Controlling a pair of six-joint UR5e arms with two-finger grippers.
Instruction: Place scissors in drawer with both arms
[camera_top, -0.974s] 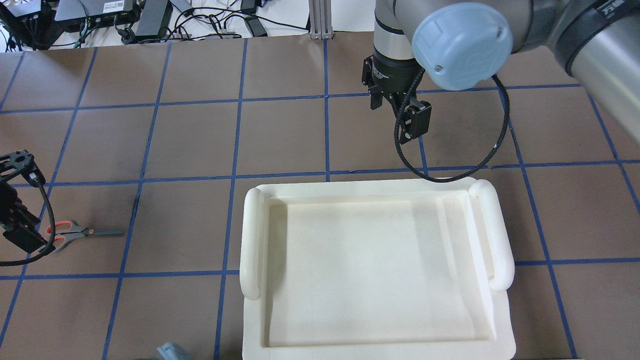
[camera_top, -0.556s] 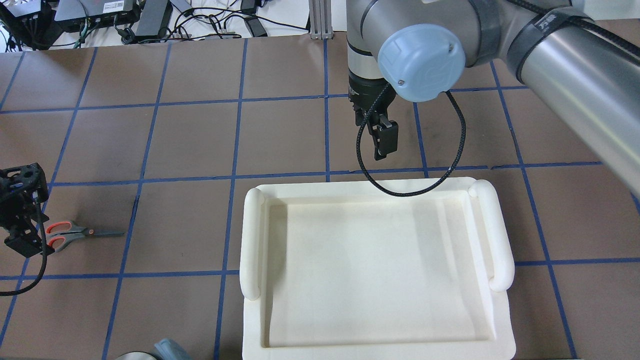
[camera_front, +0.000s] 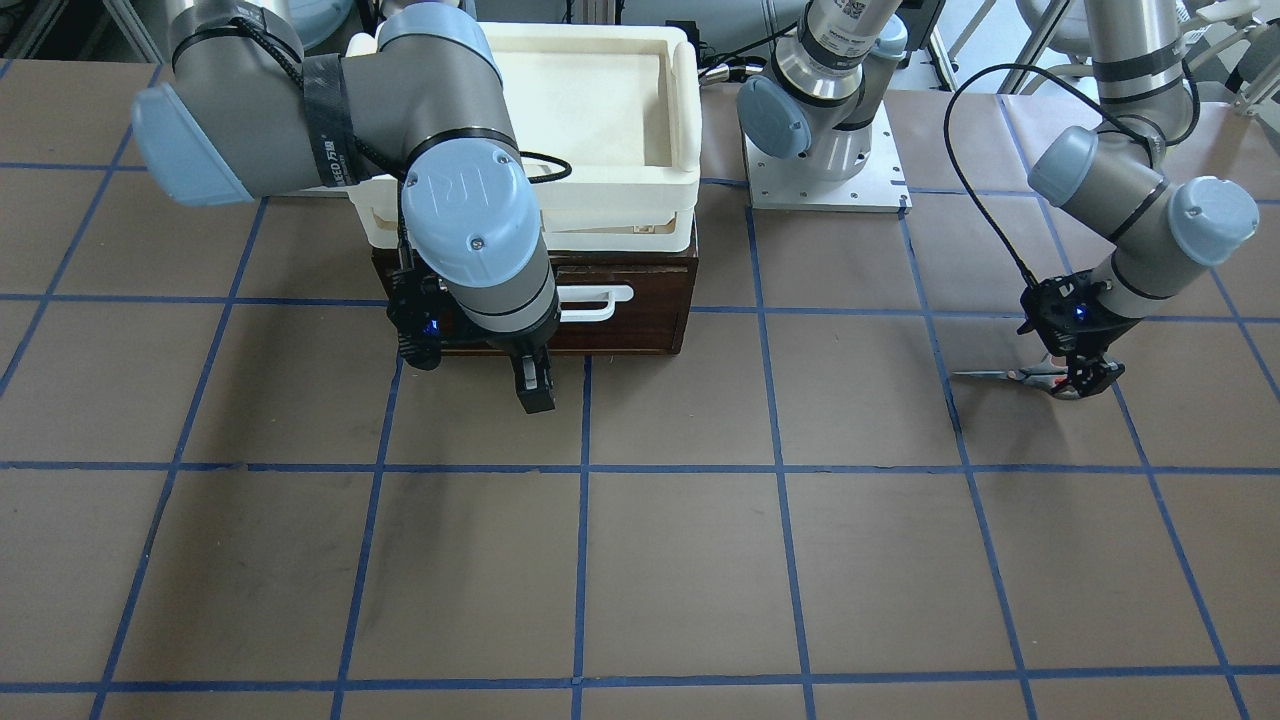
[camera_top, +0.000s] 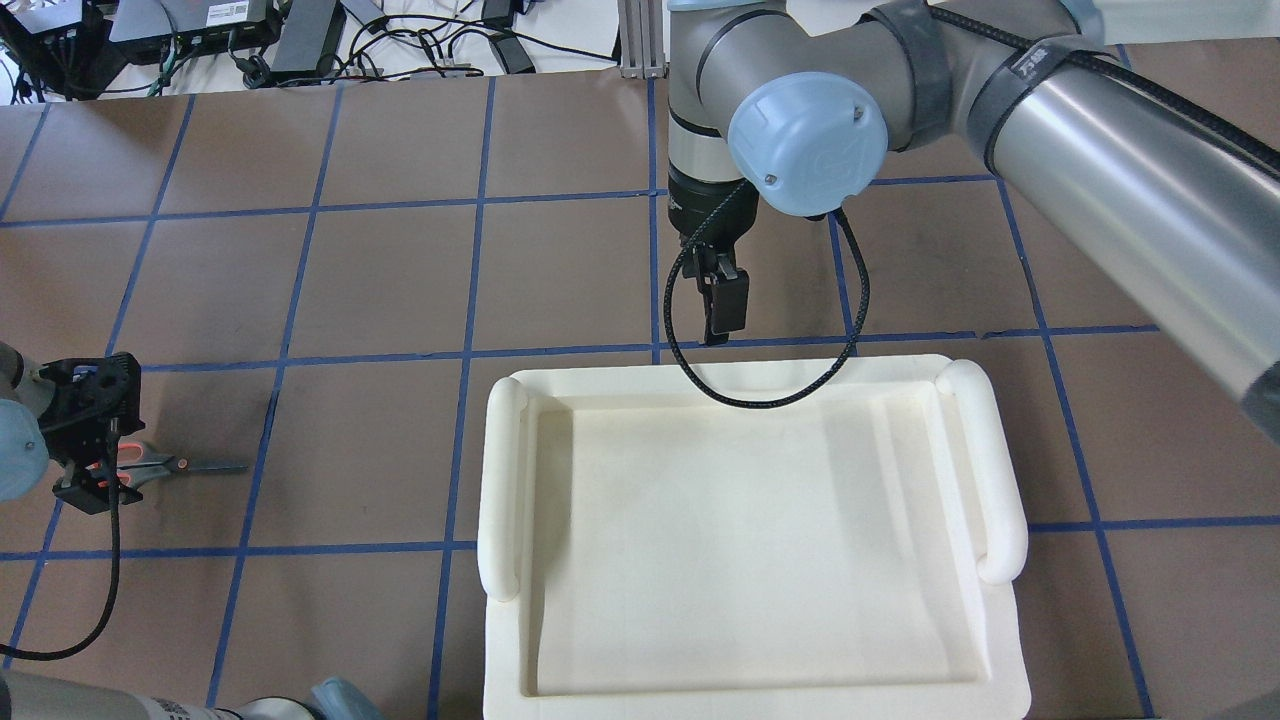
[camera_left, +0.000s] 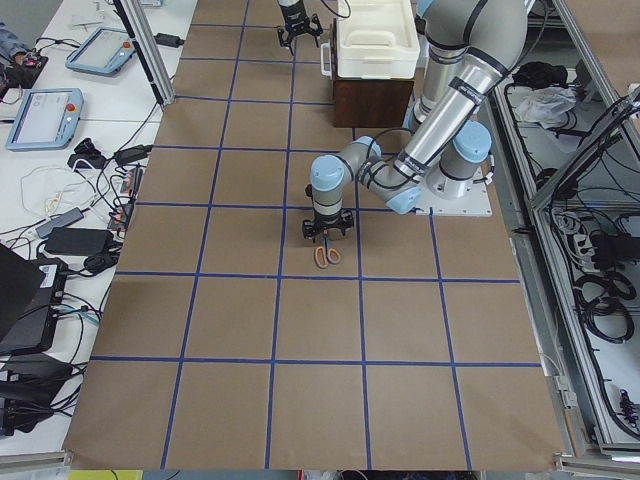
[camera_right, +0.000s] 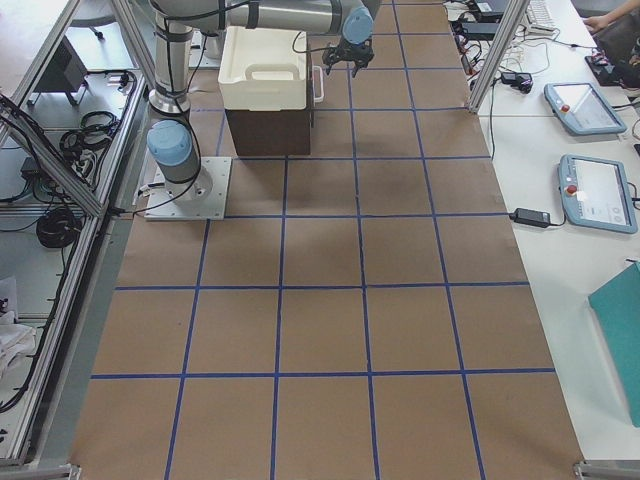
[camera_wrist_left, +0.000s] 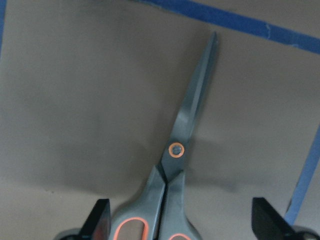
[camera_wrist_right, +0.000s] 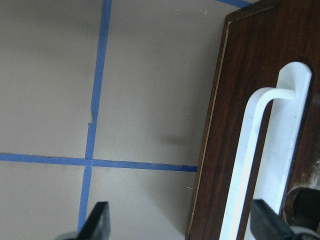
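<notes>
The scissors lie flat on the brown table at the far left, blades pointing toward the tray. My left gripper is low over their grey and orange handles. In the left wrist view the scissors lie between my open fingertips, not clamped. The dark brown drawer is shut, its white bar handle facing out. My right gripper hangs open just in front of the drawer. The right wrist view shows the handle near one fingertip.
A white foam tray sits on top of the drawer box and hides it in the overhead view. Blue tape lines grid the table. My right arm's black cable droops over the tray's far rim.
My right gripper has moved left and nearer the tray and drawer front. My left gripper has turned and shifted over the scissors' handles.
</notes>
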